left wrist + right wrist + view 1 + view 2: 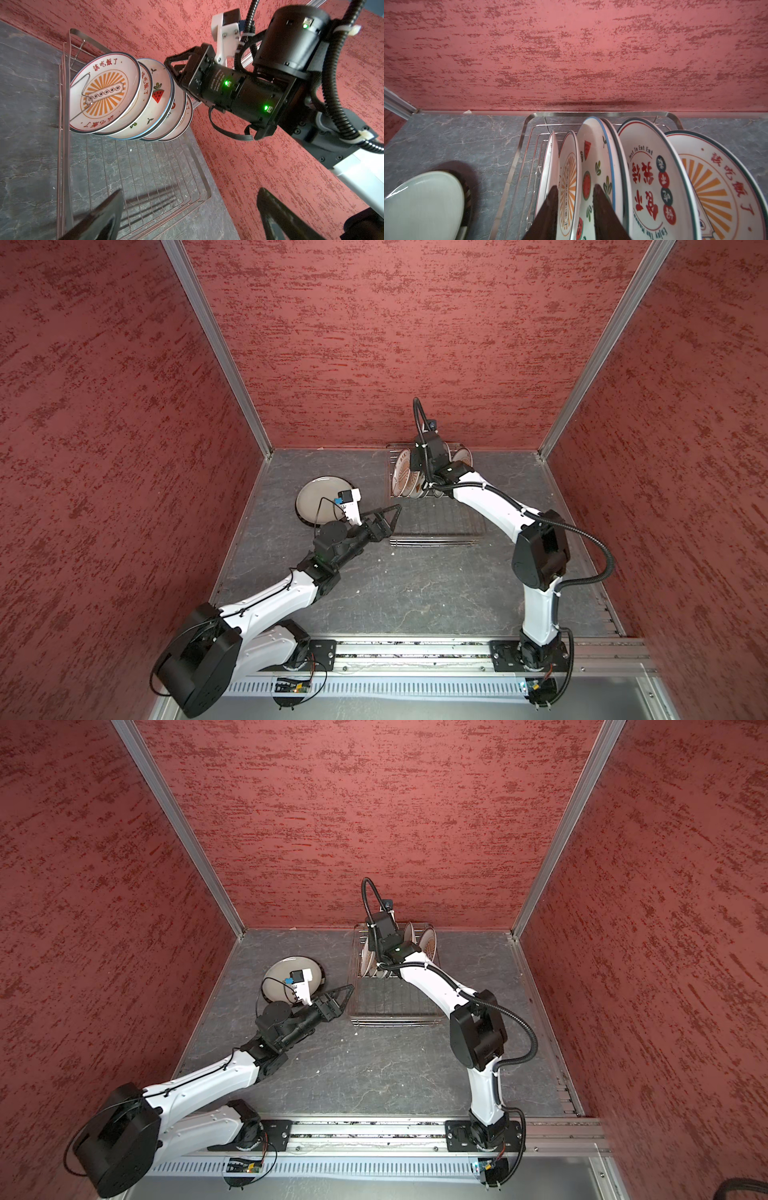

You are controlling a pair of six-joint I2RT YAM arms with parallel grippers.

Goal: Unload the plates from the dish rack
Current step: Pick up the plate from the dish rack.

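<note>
Far over by the left edge of the worktop (pixel 415 593) sits the stack, a grey-green plate (pixel 318 497) lying flat on a dark-rimmed one. Next across, the left gripper (pixel 392 518) hangs just off the near-left corner of the dish rack (pixel 434 540), jaws spread wide with nothing in them, pointing toward the rack. Now the action. The plates (pixel 158 93) in the rack stand on edge in a tight row at its far end, by the worktop's far edge. Their faces turn left and right, so each rim runs near to far. The right gripper (pixel 575 187) is on them from above, with a finger down either side of the sunburst plate (pixel 568 170), second in from the row's left end. The jaws stand narrow around that rim, but whether they actually bite on it I can't tell. The right arm is plainly the nearer one here. The lift, I'd say, has to go straight up in the plate's own plane. A thin plate (pixel 552 158) crowds one finger and the watermelon plate (pixel 593 162) the other, so a tilt could knock either. After that the way to the stack runs leftward, right past the left gripper.
</note>
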